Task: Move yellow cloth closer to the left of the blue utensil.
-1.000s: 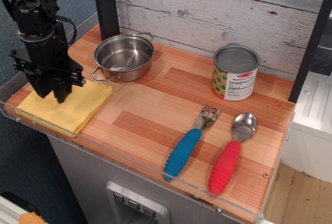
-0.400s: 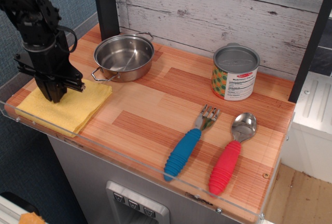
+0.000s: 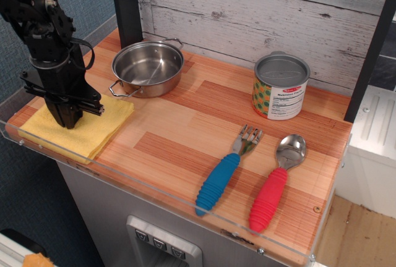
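Observation:
The yellow cloth (image 3: pixel 99 125) lies flat at the counter's front left corner, left of the steel pot. The blue utensil (image 3: pixel 218 182), a fork with a ribbed blue handle, lies at the front right, well apart from the cloth. My gripper (image 3: pixel 67 120) points down onto the middle of the cloth, and its black fingers are drawn together and pinch the fabric. The cloth rests on the counter.
A steel pot (image 3: pixel 147 66) stands just behind the cloth. A tin can (image 3: pixel 281 86) stands at the back right. A red-handled spoon (image 3: pixel 270 198) lies right of the fork. A clear plastic lip (image 3: pixel 154 186) runs along the front edge. A plank wall rises behind.
The gripper has come down onto the cloth and its fingers have drawn together on the fabric. The cloth, fork and other things have not moved.

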Robot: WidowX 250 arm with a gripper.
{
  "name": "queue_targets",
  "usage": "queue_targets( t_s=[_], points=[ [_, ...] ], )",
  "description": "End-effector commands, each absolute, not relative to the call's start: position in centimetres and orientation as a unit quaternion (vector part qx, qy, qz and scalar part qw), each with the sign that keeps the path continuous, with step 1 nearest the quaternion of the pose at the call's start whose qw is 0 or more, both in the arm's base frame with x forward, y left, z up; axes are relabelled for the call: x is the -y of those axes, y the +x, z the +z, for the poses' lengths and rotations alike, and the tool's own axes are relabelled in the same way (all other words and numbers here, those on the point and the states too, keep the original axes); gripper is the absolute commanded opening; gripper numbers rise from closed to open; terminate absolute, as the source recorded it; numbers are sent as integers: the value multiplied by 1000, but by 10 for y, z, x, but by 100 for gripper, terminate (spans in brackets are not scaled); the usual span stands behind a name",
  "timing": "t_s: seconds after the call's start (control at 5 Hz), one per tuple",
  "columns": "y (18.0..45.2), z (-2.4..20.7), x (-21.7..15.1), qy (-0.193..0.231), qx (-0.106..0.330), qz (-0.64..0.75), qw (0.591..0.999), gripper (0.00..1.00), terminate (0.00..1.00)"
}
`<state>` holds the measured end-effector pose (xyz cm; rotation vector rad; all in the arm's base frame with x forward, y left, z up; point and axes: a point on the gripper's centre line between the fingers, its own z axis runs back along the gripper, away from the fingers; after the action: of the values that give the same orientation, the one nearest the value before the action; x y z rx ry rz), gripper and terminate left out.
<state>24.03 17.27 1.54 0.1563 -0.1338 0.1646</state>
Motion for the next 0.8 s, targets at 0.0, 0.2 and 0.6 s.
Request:
queue_targets(
  t_s=[0.0, 0.2, 0.6],
  points=[
    [236, 23, -153, 61, 69, 76, 993, 0, 0],
    [240, 21, -143, 54, 70, 77, 993, 0, 0],
    [249, 24, -111, 44, 72, 55, 995, 0, 0]
  ],
)
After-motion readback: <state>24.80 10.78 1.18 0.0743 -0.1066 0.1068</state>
